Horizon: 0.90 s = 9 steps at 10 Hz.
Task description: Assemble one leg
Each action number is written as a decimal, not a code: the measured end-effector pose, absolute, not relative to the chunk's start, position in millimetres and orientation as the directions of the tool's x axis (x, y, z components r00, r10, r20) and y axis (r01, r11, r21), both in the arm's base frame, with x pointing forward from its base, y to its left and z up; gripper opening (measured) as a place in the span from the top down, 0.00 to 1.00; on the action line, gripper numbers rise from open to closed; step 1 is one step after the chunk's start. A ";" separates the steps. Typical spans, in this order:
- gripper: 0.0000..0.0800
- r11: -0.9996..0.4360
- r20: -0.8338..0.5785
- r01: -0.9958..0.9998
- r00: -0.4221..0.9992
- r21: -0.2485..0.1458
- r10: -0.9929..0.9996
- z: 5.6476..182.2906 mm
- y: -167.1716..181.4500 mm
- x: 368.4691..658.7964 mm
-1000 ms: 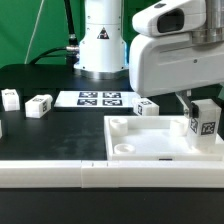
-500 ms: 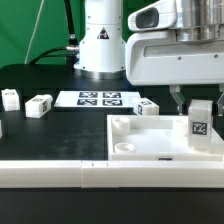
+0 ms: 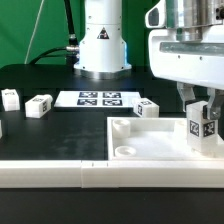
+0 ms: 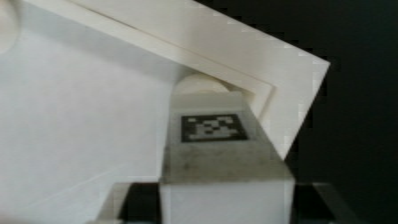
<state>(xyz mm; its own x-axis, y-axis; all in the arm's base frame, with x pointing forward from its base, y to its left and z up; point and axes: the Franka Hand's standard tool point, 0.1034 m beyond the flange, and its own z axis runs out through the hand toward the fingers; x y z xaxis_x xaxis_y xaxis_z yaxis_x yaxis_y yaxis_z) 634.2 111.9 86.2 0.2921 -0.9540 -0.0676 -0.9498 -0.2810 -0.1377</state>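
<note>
Legs, four clear in the exterior view, entered from that view's left

1. First leg: small white block with a black-and-white tag, on the black table, far left. A further white scrap shows at the very edge below it; too cut off to name
2. Second leg: same kind, just beside the first, lying tilted
3. Bar: long, white, along the near edge of the table, in front of everything else
4. Marker board: flat, white, four tags, in front of the arm's base
5. Third leg: between marker board and panel, near the panel's far rim
6. Panel: large, white, raised rim, round sockets at its left corners
7. Held leg: upright, tag facing the camera, over the panel's right part. Gripper clamped on it, one finger on each side. The wrist view shows this leg pointing into a rim corner of the panel; whether its end touches the panel cannot be told
</note>
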 end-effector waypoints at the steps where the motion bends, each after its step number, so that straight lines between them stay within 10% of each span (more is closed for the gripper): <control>1: 0.63 -0.236 -0.080 -0.962 0.248 -0.136 -0.965 86.3 112.9 634.1; 4: 0.51 -0.396 -0.057 -0.907 0.407 -0.143 -0.912 86.2 113.7 634.6; 6: 0.20 -0.635 -0.019 -0.757 0.645 -0.150 -0.764 86.0 115.7 636.7; 9: 0.19 -0.868 0.026 -0.478 0.874 -0.139 -0.485 84.1 115.3 637.1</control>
<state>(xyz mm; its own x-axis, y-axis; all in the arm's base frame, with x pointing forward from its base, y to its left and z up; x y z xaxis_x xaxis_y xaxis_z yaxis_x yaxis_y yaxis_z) 637.1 115.3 84.1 0.8739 -0.4853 0.0257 -0.4777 -0.8675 -0.1385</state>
